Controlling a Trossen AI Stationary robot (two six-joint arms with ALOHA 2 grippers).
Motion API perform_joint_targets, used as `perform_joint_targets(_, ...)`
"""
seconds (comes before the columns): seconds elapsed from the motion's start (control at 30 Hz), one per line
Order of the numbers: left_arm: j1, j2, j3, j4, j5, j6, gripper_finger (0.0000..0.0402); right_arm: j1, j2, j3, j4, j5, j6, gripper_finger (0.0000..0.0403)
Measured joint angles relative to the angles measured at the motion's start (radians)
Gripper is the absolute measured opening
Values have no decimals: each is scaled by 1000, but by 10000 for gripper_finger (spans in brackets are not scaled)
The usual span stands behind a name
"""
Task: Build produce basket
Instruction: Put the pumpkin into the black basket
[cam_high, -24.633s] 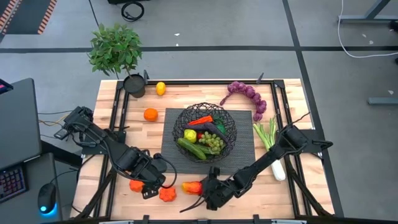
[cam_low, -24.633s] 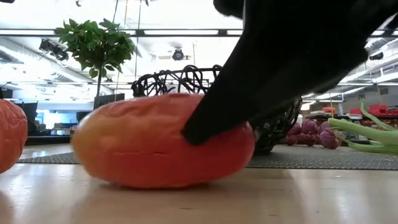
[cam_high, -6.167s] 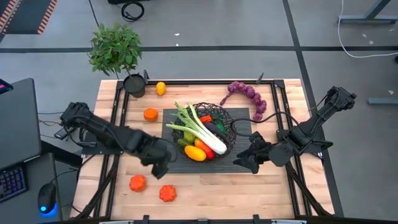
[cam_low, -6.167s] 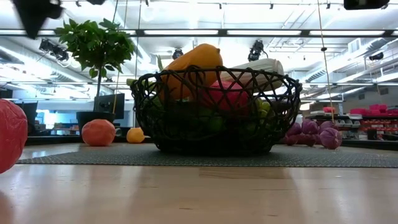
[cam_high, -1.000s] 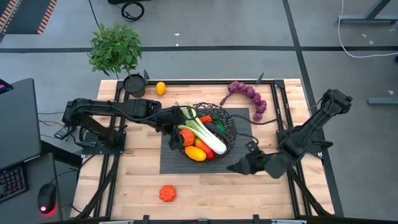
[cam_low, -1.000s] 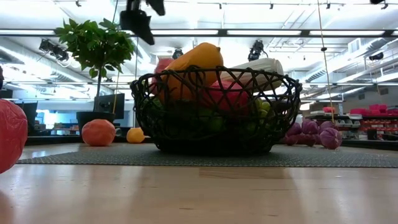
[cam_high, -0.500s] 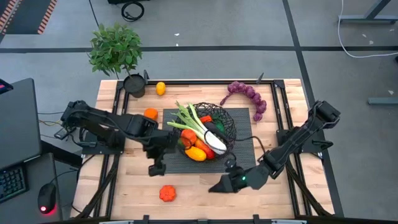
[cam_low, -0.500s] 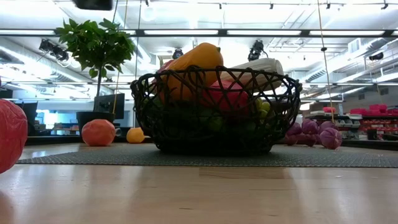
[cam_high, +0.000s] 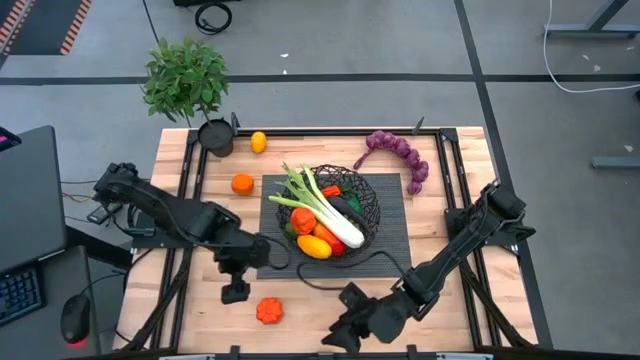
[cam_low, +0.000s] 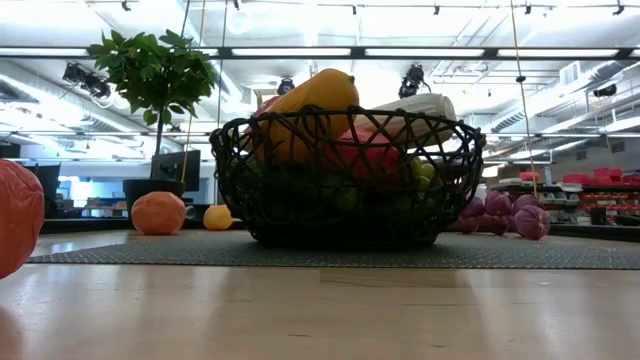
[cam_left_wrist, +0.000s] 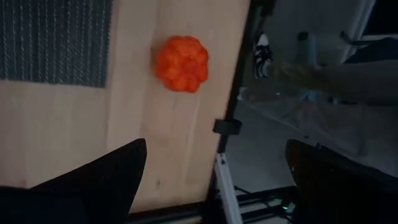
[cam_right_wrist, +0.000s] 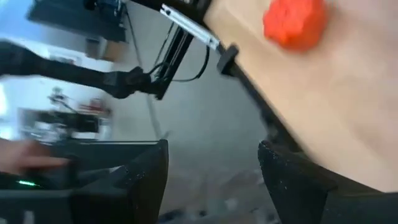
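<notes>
black wire basket (cam_high: 365, 205) on mat, heaped with produce (cam_high: 318, 215); 1 red tomato (cam_high: 267, 311) lies outside.

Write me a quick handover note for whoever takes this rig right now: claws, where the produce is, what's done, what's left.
Left claw: open, empty, over the front of the table beside the loose red tomato.
Right claw: open, empty, at the table's front edge.
Basket sits on the dark mat, mid-table. Already in it: leek, yellow pepper, a tomato and other produce.
Left outside: the red tomato at front, the orange fruit left of the mat, the lemon by the plant pot, the string of purple onions at back right.
</notes>
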Motion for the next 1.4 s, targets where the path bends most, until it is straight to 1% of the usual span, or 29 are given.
perform_joint_targets(0.1,-1,-42,35,-4,-49,-73,392,-1,17,60,-75,62,-146,247)
perform_joint_targets(0.17,0,-71,76,-3,-121,-131,392,-11,27,94,-101,97,-234,245)
perform_joint_targets(0.23,-5,-100,126,-8,-207,-184,392,-22,34,112,-131,110,-334,245)
perform_joint_targets(0.3,-10,-126,186,-7,-299,-209,392,-39,53,131,-118,107,-411,245)
perform_joint_targets(0.4,-14,-141,268,-16,-400,-231,392,-65,90,142,-107,77,-488,245)
perform_joint_targets(0.5,-18,-145,326,-22,-447,-246,392,-87,129,142,-69,40,-555,245)
perform_joint_targets(0.63,-28,-144,366,-17,-457,-267,392,-111,185,143,52,-13,-630,248)
perform_joint_targets(0.73,-29,-144,373,-7,-459,-282,392,-127,217,143,85,-41,-651,255)
perform_joint_targets(0.83,-36,-143,373,-10,-463,-298,392,-136,228,142,78,-42,-659,264)
perform_joint_targets(0.97,-41,-135,373,-7,-460,-293,392,-141,250,142,120,11,-717,280)
perform_joint_targets(1.03,-41,-126,373,-6,-460,-291,392,-150,278,143,211,8,-760,294)
perform_joint_targets(1.13,-40,-118,374,-5,-450,-290,392,-163,319,143,300,-58,-796,323)
perform_joint_targets(1.2,-41,-114,374,-7,-436,-290,392,-172,346,143,321,-86,-786,346)
perform_joint_targets(1.3,-51,-113,374,-10,-424,-297,392,-185,382,142,314,-94,-777,385)
perform_joint_targets(1.4,-51,-115,374,-12,-425,-299,392,-197,409,142,350,-94,-793,395)
